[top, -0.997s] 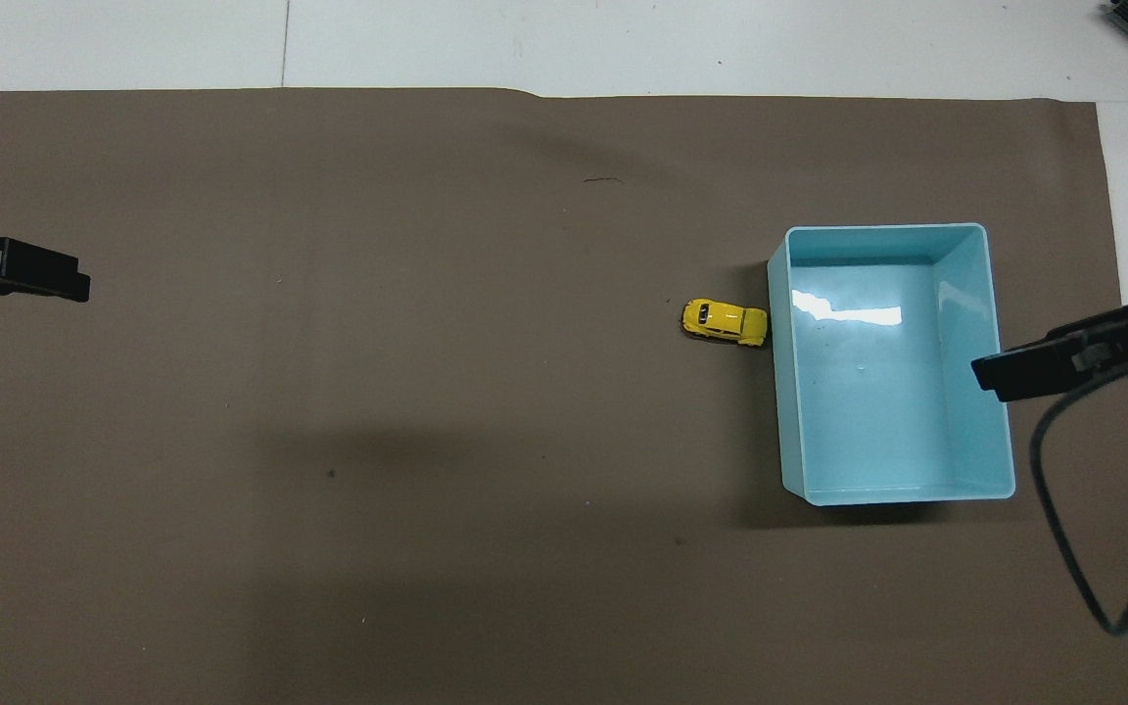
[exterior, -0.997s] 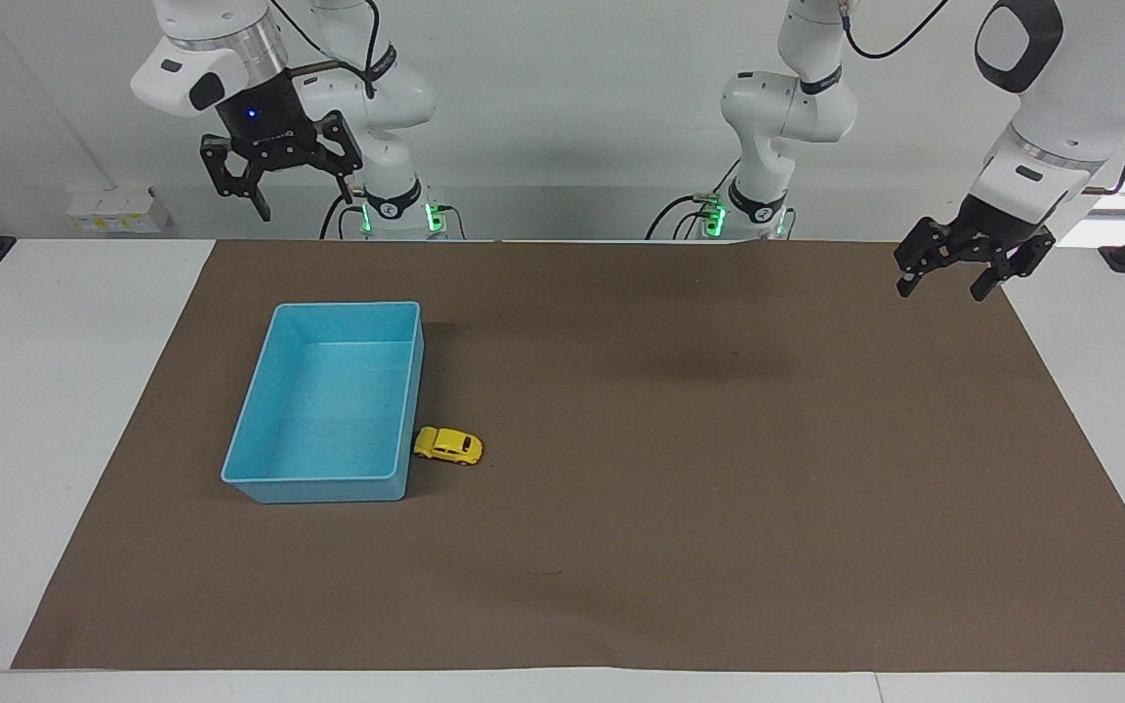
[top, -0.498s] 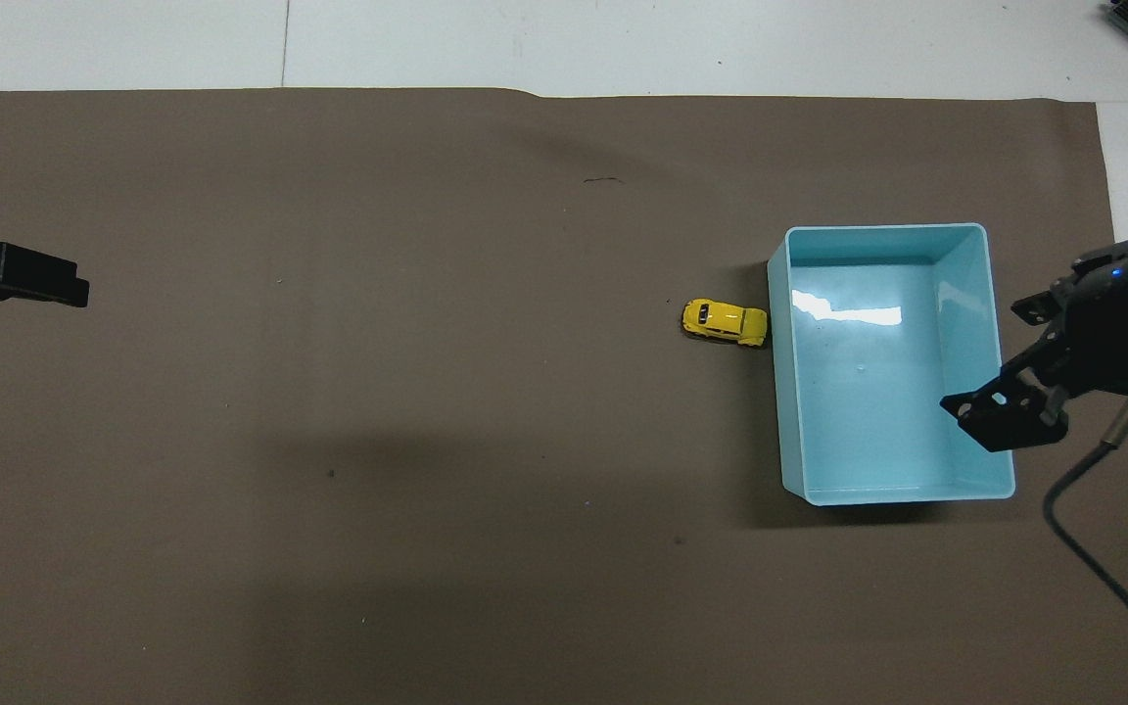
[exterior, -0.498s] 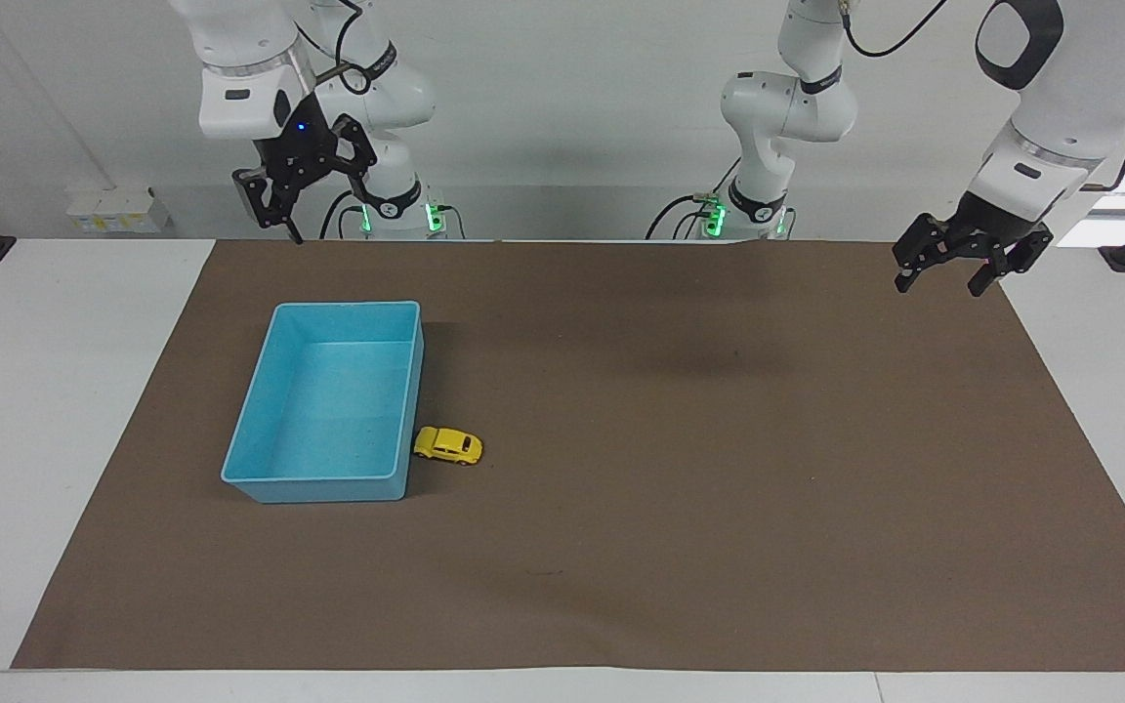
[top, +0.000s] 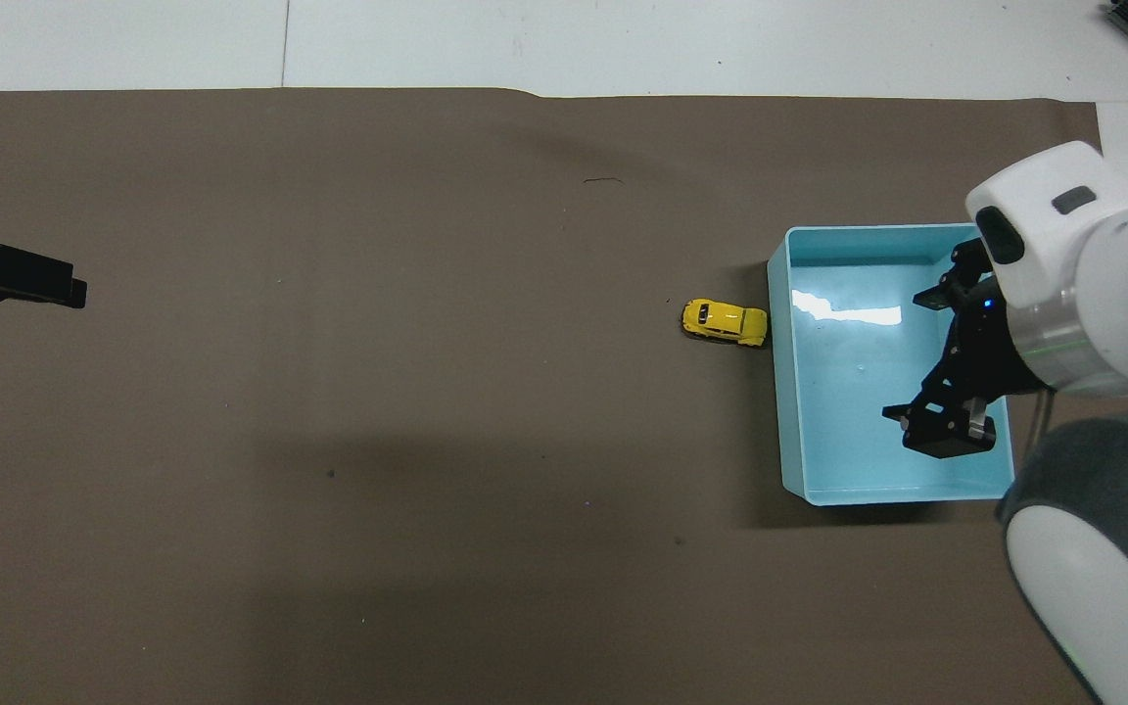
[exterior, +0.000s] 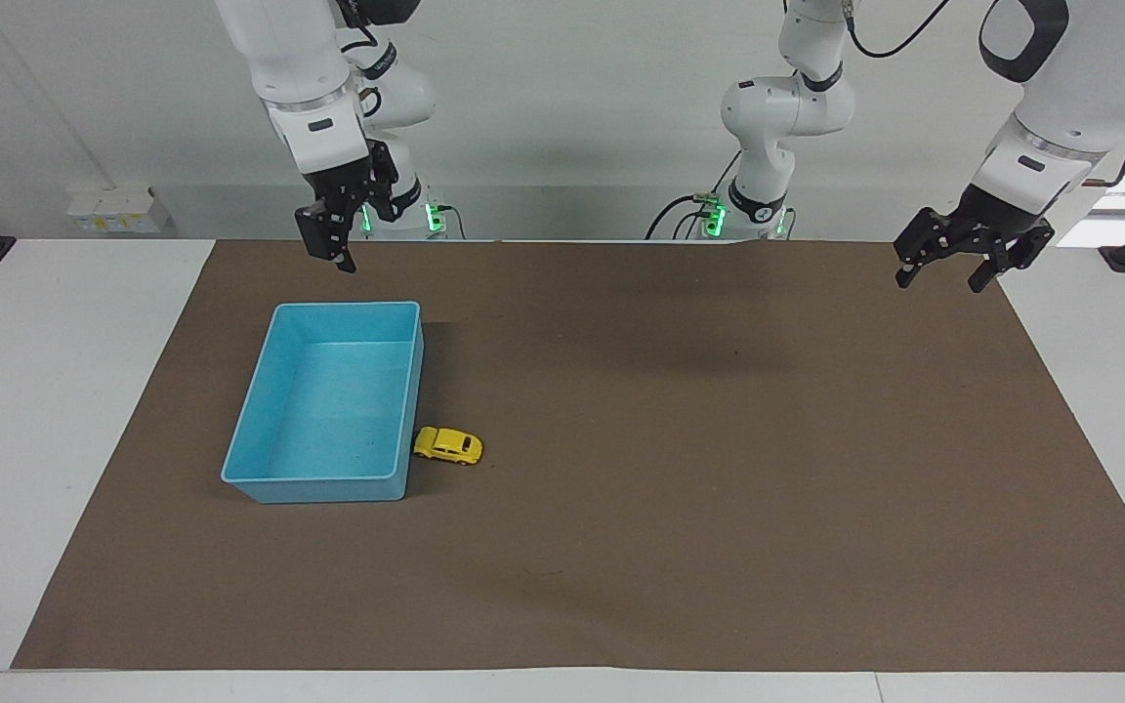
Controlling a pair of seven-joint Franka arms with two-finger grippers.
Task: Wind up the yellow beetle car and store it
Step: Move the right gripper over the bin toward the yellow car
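The tiny bright-yellow beetle-shaped toy car [exterior: 447, 445] sits on the brown paper mat [exterior: 680, 508], one end just beside the long wall of the light-blue rectangular plastic bin [exterior: 404, 395], at the bin's end farther from the robots. The right gripper [exterior: 329, 246] hangs high in the air, fingers spread and holding nothing; from overhead it is over the bin. The left gripper [exterior: 948, 269] hovers open and empty over the mat's edge at the left arm's end.

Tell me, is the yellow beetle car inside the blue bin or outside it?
Outside. The yellow beetle car stands on its wheels on the brown mat, against the light-blue bin wall.
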